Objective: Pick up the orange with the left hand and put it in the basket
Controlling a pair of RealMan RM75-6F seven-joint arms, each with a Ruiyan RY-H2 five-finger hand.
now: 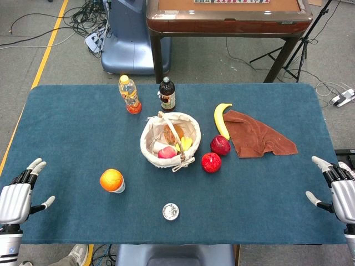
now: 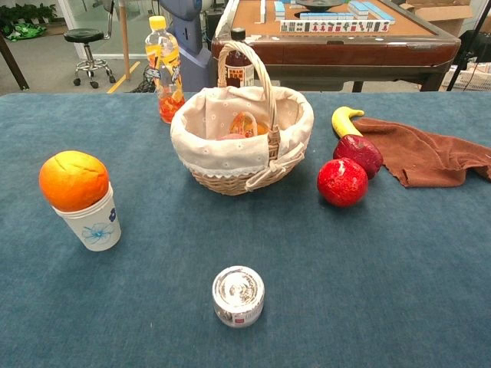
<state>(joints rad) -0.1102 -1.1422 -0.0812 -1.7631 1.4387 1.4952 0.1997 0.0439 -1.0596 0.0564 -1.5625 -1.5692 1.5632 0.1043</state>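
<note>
The orange (image 1: 111, 179) (image 2: 74, 180) sits on top of a white paper cup (image 2: 93, 223) on the left half of the blue table. The wicker basket (image 1: 151, 150) (image 2: 230, 178), lined with white cloth, stands mid-table with some fruit inside. My left hand (image 1: 15, 197) hovers open at the table's near left corner, well left of the orange. My right hand (image 1: 342, 192) is open at the near right edge. Neither hand shows in the chest view.
A small tin can (image 1: 171, 211) (image 2: 238, 295) lies near the front edge. Two red fruits (image 1: 211, 162) (image 1: 220, 145), a banana (image 1: 221, 119) and a brown cloth (image 1: 256, 135) lie right of the basket. An orange drink bottle (image 1: 129, 94) and a dark bottle (image 1: 167, 95) stand behind it.
</note>
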